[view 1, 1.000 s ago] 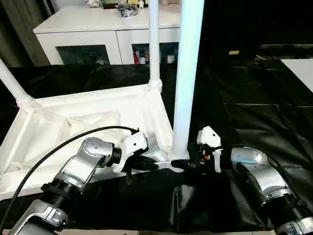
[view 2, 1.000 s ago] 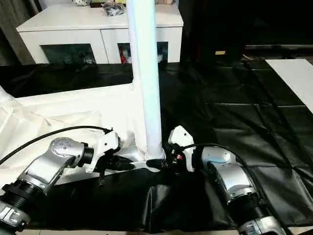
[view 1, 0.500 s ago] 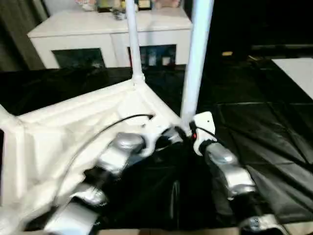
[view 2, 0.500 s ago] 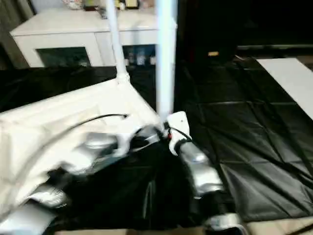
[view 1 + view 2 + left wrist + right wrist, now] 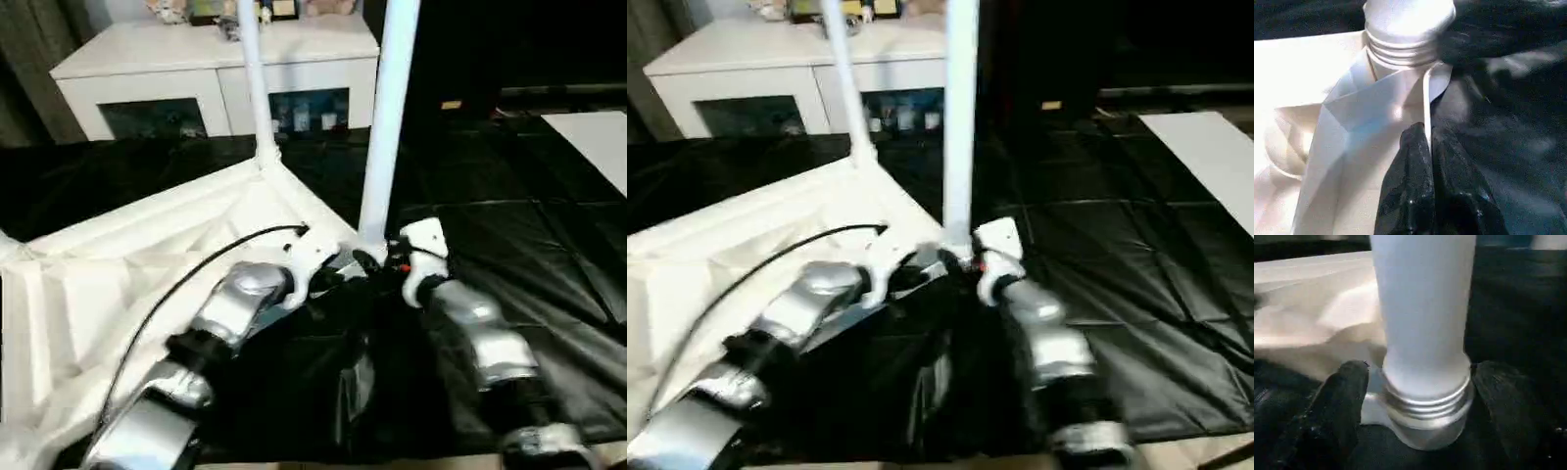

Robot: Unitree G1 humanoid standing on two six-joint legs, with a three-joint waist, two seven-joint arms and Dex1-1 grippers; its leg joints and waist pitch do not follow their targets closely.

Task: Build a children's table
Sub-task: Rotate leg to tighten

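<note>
The children's table lies upside down on black cloth, its white tabletop (image 5: 147, 264) showing the ribbed underside. One white leg (image 5: 251, 88) stands in the far corner socket. A second leg (image 5: 387, 127) stands in the near corner socket, and its threaded base (image 5: 1425, 401) sits in that socket. My left gripper (image 5: 1426, 131) is shut on the tabletop's thin rim (image 5: 1426, 98) just beside that socket. My right gripper (image 5: 1424, 372) is open around the leg's base, with a black finger (image 5: 1337, 406) on either side and a gap to the tube. Both grippers meet at this corner (image 5: 362, 262).
A white cabinet (image 5: 216, 78) with glass doors stands behind the tabletop. Black cloth (image 5: 509, 215) covers the floor to the right and in front. A white panel (image 5: 598, 137) lies at the far right edge.
The camera has shifted and tilted. My right gripper's fingers have spread away from the near leg's base. The left gripper keeps its pinch on the rim.
</note>
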